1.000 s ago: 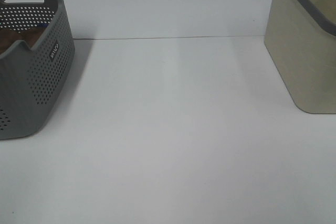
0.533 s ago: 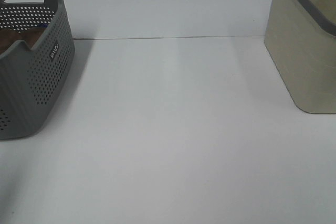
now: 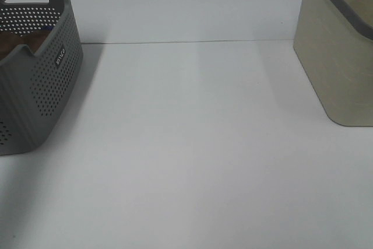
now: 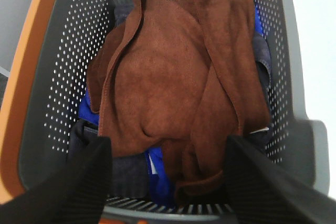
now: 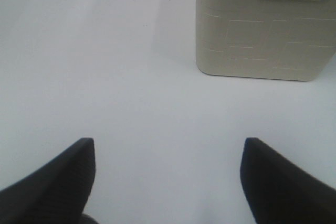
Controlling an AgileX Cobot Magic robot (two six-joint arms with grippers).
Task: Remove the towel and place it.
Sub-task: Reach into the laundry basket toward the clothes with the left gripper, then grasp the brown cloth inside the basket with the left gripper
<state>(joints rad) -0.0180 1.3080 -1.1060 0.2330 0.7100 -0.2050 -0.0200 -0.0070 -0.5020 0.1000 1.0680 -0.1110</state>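
The reddish-brown towel [image 4: 173, 82] lies crumpled on top of the pile inside the grey perforated basket [image 4: 63, 77]. A blue cloth [image 4: 86, 111] and dark clothes lie under it. In the exterior high view the basket [image 3: 41, 80] stands at the far left, with only a sliver of the towel [image 3: 17, 42] showing. My left gripper [image 4: 168, 153] hovers open above the basket, its fingers either side of the towel, apart from it. My right gripper [image 5: 168, 156] is open and empty over the bare table. Neither gripper shows in the exterior high view.
A beige bin [image 3: 341, 51] with a dark rim stands at the back right; it also shows in the right wrist view [image 5: 265, 27]. The white table [image 3: 192, 144] spreads between basket and bin. An orange strip [image 4: 26, 77] runs beside the basket.
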